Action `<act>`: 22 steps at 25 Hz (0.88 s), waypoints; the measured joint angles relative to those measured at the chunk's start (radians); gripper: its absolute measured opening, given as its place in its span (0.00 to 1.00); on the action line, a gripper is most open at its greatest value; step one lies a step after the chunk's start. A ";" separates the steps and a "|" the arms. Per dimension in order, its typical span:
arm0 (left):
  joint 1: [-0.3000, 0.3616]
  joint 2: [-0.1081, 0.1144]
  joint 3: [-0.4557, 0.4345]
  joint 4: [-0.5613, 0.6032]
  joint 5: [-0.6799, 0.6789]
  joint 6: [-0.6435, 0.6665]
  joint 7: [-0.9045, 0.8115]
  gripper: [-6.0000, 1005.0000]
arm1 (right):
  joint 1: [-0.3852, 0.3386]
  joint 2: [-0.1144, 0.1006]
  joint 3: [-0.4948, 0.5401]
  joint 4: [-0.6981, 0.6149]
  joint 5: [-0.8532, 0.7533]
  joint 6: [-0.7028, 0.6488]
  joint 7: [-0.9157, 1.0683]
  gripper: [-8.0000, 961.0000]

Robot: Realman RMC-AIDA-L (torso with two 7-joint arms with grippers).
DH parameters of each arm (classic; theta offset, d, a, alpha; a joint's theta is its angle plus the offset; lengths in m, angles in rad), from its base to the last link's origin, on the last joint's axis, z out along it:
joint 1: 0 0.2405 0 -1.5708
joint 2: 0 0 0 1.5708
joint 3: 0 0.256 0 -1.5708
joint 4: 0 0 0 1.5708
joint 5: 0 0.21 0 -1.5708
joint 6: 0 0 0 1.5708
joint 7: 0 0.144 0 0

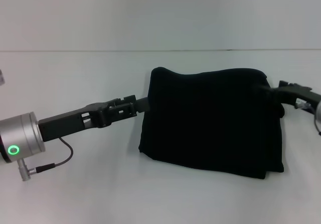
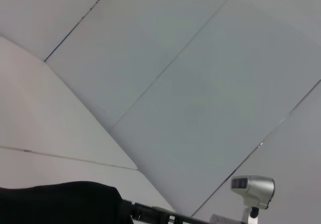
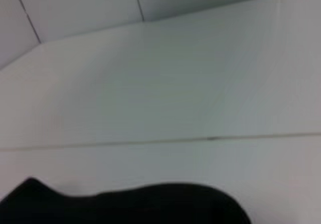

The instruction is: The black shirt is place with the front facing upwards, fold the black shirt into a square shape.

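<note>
The black shirt (image 1: 210,118) lies as a doubled-over, roughly rectangular panel between my two grippers, resting on the white table (image 1: 75,194). My left gripper (image 1: 148,102) reaches in from the left and is open at the shirt's upper left edge. From the right, my right gripper (image 1: 271,89) is open at the upper right corner. The left fingertips show against the cloth. No lettering or neck label shows. The left wrist view catches only a rounded fold of the shirt (image 2: 55,204), and the right wrist view only its top edge (image 3: 125,206).
The table's far edge meets a pale wall (image 1: 160,13) behind the shirt. A cable (image 1: 60,158) loops below my left wrist. A silver device (image 2: 253,189) shows in the left wrist view, beyond the shirt.
</note>
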 joint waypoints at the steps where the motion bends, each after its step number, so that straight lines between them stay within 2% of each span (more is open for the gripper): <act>1: -0.003 0.002 0.000 0.000 0.000 0.000 -0.018 0.88 | -0.011 0.001 0.011 -0.016 0.002 -0.022 0.000 0.95; 7: -0.036 0.024 0.007 0.000 0.011 -0.039 -0.226 0.88 | -0.095 0.010 0.115 -0.120 0.006 -0.280 -0.096 0.95; 11: -0.068 0.057 0.015 0.000 0.048 -0.110 -0.465 0.88 | -0.155 0.007 0.115 -0.123 -0.001 -0.463 -0.266 0.95; 14: -0.103 0.078 0.025 -0.001 0.126 -0.182 -0.622 0.88 | -0.204 0.011 0.104 -0.112 -0.008 -0.558 -0.388 0.95; 18: -0.146 0.082 0.057 -0.002 0.205 -0.250 -0.721 0.88 | -0.262 0.014 0.082 -0.066 -0.012 -0.663 -0.548 0.95; 22: -0.186 0.079 0.137 -0.004 0.232 -0.301 -0.779 0.88 | -0.291 0.016 0.058 -0.048 -0.064 -0.681 -0.592 0.95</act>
